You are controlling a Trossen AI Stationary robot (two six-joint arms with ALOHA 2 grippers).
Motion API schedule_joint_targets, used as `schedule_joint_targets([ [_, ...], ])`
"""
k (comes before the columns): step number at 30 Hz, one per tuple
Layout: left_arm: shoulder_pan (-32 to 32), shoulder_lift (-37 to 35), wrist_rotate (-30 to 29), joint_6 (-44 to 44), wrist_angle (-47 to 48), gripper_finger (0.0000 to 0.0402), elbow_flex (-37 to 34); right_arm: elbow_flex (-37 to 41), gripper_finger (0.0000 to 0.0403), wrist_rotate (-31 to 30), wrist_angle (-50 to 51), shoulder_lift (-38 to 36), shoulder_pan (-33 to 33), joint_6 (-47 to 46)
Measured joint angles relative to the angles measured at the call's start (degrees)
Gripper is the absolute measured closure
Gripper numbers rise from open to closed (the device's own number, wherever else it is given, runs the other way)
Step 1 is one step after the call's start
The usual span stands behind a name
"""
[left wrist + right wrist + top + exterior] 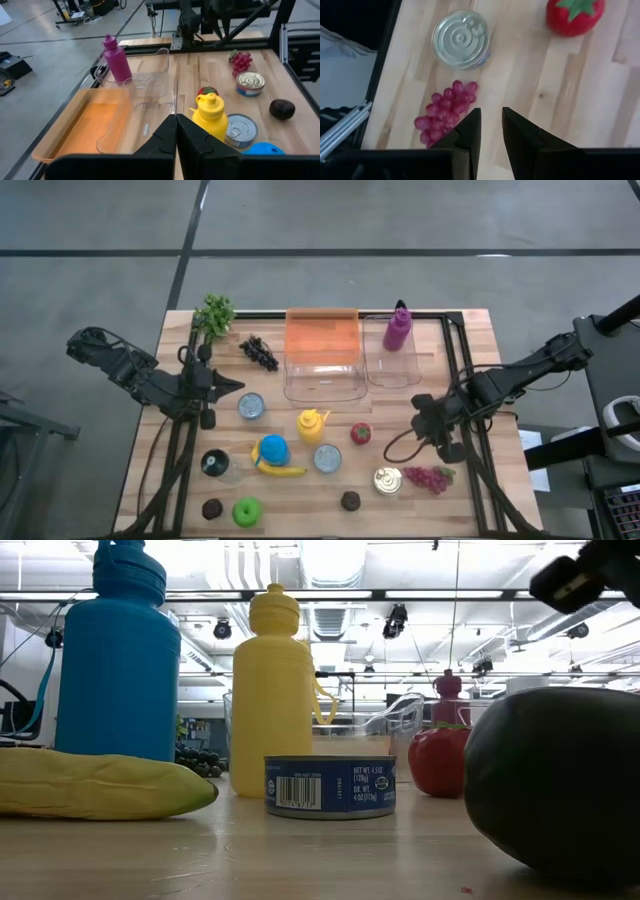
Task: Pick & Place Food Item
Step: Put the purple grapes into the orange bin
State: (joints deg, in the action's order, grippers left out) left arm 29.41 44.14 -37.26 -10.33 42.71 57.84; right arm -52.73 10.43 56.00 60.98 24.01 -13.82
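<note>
Right gripper (490, 131) fingers slightly parted, holding nothing, hovering just beside red grapes (445, 112) near tin can (461, 39). Approach step, apparently: next calls for shifting over the bunch, widening, descending. Left gripper (175, 137) clenched empty, waiting at table's left.

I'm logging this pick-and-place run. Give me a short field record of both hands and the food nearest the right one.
left hand: shut, empty, over the table's left side
right hand: fingers slightly apart, holding nothing, above bare wood
nearest food: red grapes, lying beside the right hand, untouched
next to grapes: tin can, upright
also near: tomato
containers: orange tray, clear bin with purple bottle
</note>
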Motion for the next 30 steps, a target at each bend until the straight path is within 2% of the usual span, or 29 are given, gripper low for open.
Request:
schedule_joint_targets([
  [7, 0.0, 0.0, 0.0, -0.19, -0.69, 0.0391, 0.0, 2.97, 0.0317, 0.64, -5.12, 0.27, 0.02, -0.82],
  [15, -0.04, 0.0, -0.02, -0.22, -0.71, 0.0391, 0.0, 5.43, 0.0257, 0.82, -7.45, 1.33, 0.76, -0.84],
  [19, -0.04, 0.0, -0.02, -0.2, -0.71, 0.0391, 0.0, 7.48, 0.0234, 6.84, -12.76, 3.44, 2.0, -0.81],
  [22, -0.04, 0.0, -0.02, -0.17, -0.71, 0.0391, 0.0, 8.06, 0.0228, 10.46, -14.38, 5.67, 2.85, -1.07],
  [30, -0.04, 0.0, -0.02, -0.17, -0.69, 0.0391, 0.0, 8.2, 0.0236, 10.58, -14.44, 14.07, 3.52, -2.32],
])
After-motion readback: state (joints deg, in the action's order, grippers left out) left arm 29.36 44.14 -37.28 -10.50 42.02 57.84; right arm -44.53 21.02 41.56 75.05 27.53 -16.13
